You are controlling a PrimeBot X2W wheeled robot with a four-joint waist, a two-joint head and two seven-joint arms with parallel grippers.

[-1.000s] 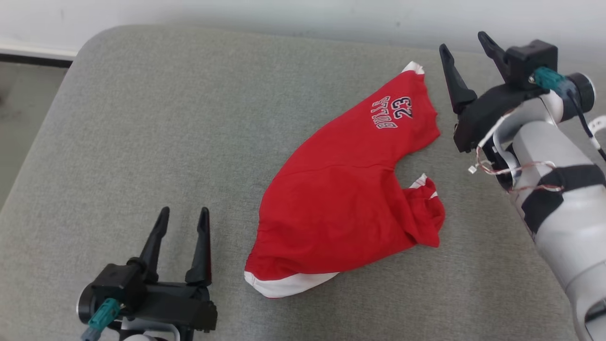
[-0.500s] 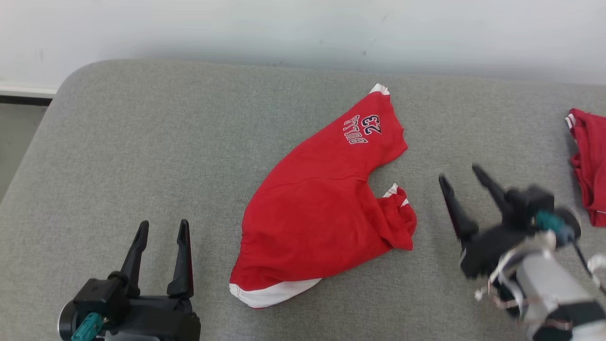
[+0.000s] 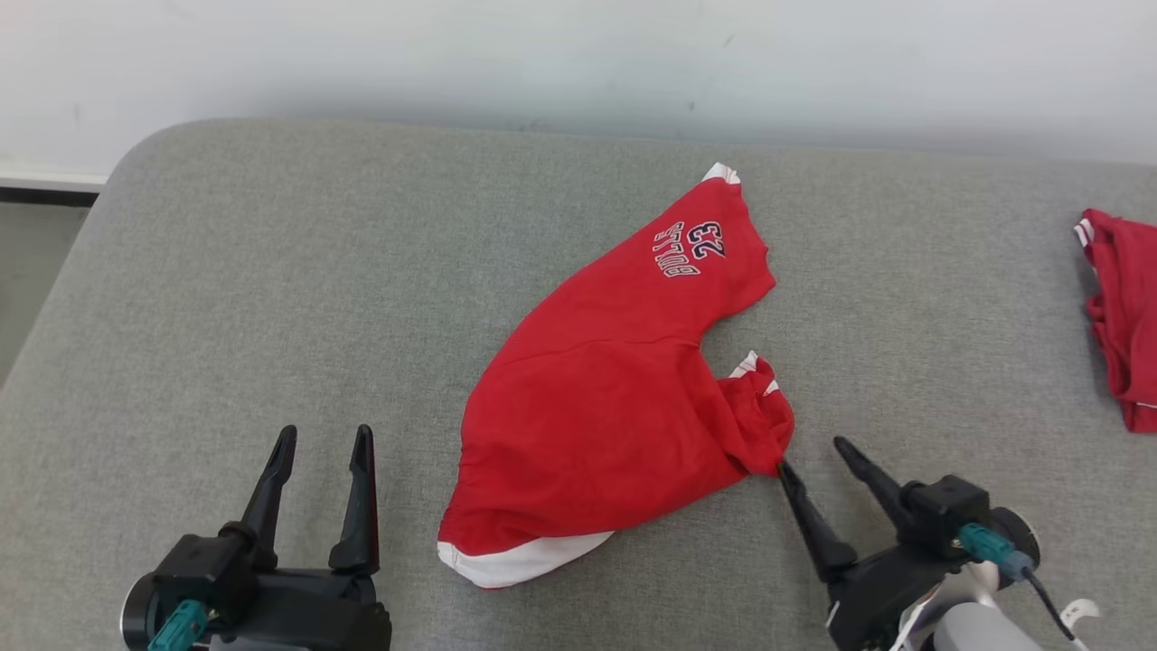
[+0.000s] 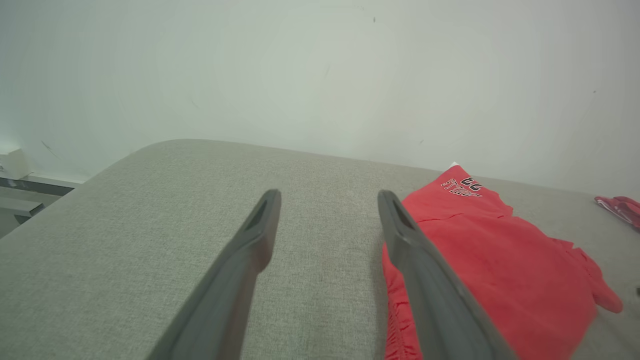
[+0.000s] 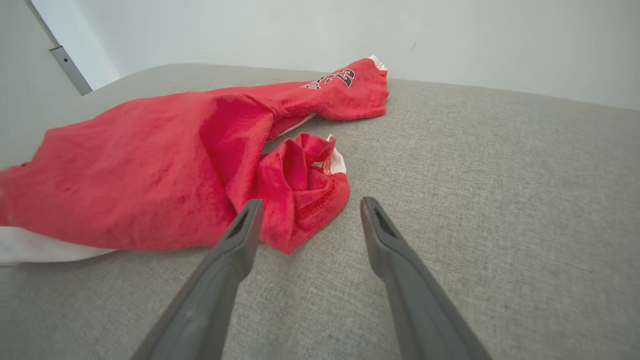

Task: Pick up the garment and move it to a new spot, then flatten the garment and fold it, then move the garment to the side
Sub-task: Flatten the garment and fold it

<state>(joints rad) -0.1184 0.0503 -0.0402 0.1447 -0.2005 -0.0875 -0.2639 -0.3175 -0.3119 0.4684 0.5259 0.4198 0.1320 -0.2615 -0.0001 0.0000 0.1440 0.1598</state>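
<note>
Grey woven upholstery point(image 3: 271, 271) spreads flat, and dead centre lies the red garment point(image 3: 597, 398): soft rumpled jersey shorts, white hem point(image 3: 515, 559) at 7 o'clock, bunched leg point(image 3: 759, 420) at 4 o'clock. Left gripper point(image 3: 325, 436) sits wide at 8 o'clock, right gripper point(image 3: 813, 455) gapes empty just beside that leg. Pickup looks to be the step in hand, and next it must close on a fold of cloth.
</note>
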